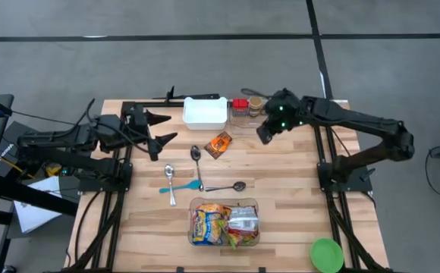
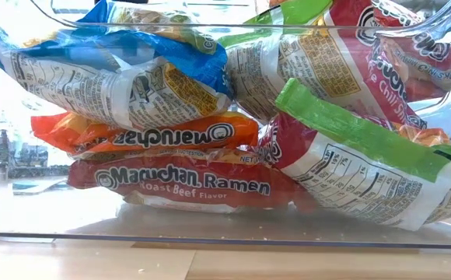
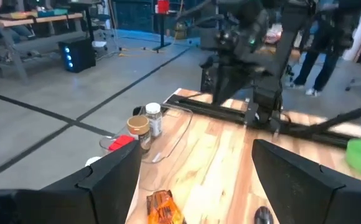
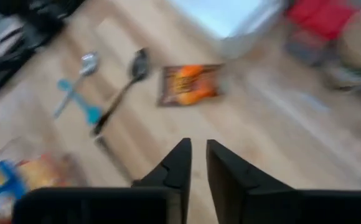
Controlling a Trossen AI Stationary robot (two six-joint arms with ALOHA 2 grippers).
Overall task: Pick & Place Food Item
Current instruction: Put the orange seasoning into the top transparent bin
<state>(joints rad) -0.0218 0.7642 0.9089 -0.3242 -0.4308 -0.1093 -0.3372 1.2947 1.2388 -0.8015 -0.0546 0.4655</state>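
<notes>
ITEM 1 – small orange-and-brown foil snack packet (image 1: 219, 144): task's likely food item. Lies flat on pale wood-plank table (image 1: 296, 212), mid-table toward far side, just near of white rectangular plastic tub (image 1: 205, 112). Crinkly, glossy, thin.

ITEM 2 – right gripper (image 1: 266, 133): hangs above table, just right of packet, apart from it. Fingers (image 4: 182, 163) narrow, slim gap, nothing between them.

ITEM 3 – left gripper (image 1: 161, 129): waits at left side of table, fingers wide apart, empty.

ITEM 4 – clear plastic bin (image 1: 224, 224): near-centre, holds soft ramen packs (image 2: 187, 180) in red, orange, blue and green wrappers, heaped loose.

ITEM 5 – utensils: two metal spoons (image 1: 196, 154), a third w/ light handle (image 1: 170, 178), blue plastic handle (image 1: 180, 187); all between packet and bin.

ITEM 6 – small jars (image 1: 255, 105) and red-lidded container (image 1: 240, 106), far edge, right of tub. Green round lid or bowl (image 1: 327, 254), near-right corner.

RISKS (judgement):
- Fingers too narrow for packet as they stand; descent w/o widening would push it, not grip it.
- Flat slick foil on smooth wood: pads may slide packet or pinch only an edge, then drop it.
- Spoon lies just beside packet; low approach could knock it.
- Jars close to right arm; a swing could tip them.
</notes>
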